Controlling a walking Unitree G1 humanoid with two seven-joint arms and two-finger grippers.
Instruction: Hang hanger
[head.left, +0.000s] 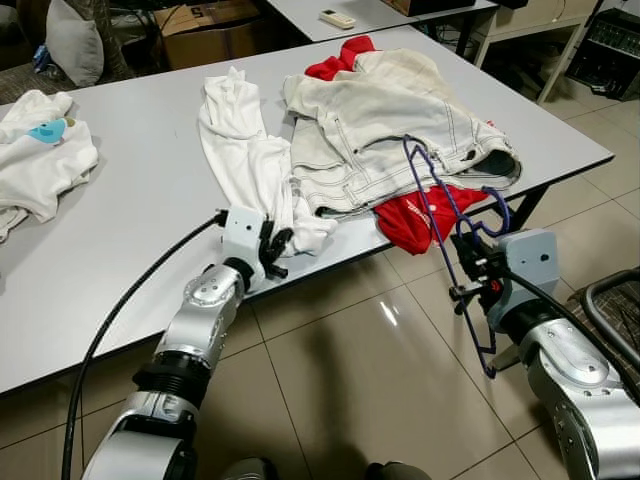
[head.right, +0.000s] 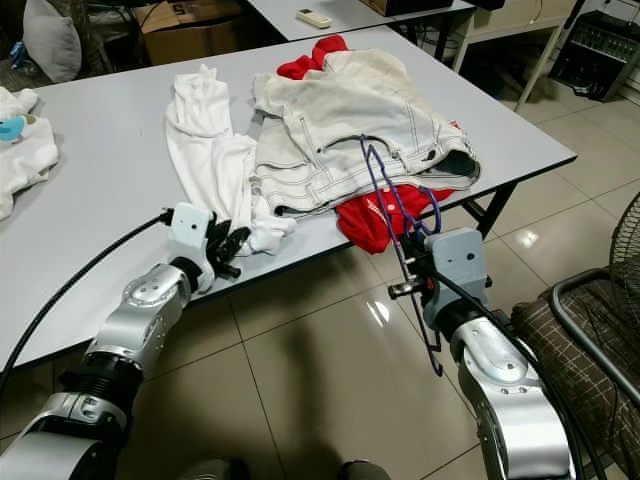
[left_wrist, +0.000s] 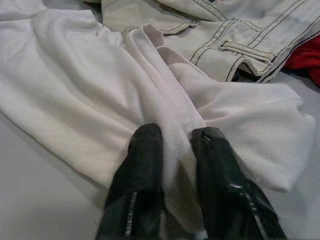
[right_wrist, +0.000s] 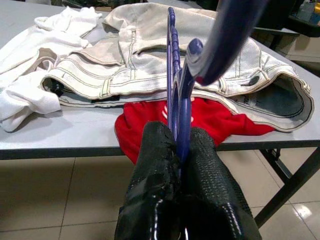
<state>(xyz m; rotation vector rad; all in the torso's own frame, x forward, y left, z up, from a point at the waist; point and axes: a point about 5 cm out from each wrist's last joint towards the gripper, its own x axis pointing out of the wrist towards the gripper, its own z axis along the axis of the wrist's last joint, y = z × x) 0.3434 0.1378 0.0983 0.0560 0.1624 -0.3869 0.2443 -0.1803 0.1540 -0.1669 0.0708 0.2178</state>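
Observation:
A purple wire hanger (head.left: 432, 215) stands on edge in front of the table's near right corner, its hook by the denim trousers. My right gripper (head.left: 467, 262) is shut on it; in the right wrist view the fingers (right_wrist: 200, 150) clamp the hanger (right_wrist: 172, 75) near its neck. My left gripper (head.left: 277, 245) is at the table's front edge, shut on the hem of a white garment (head.left: 240, 140). In the left wrist view, white fabric (left_wrist: 90, 85) is pinched between the two black fingers (left_wrist: 145, 150).
A pair of cream denim trousers (head.left: 390, 110) lies on a red garment (head.left: 410, 222) on the grey table (head.left: 130, 210). More white clothing (head.left: 35, 150) lies at the far left. A black table leg (head.left: 525, 205) and a chair frame (head.left: 615, 310) stand to the right, above tiled floor.

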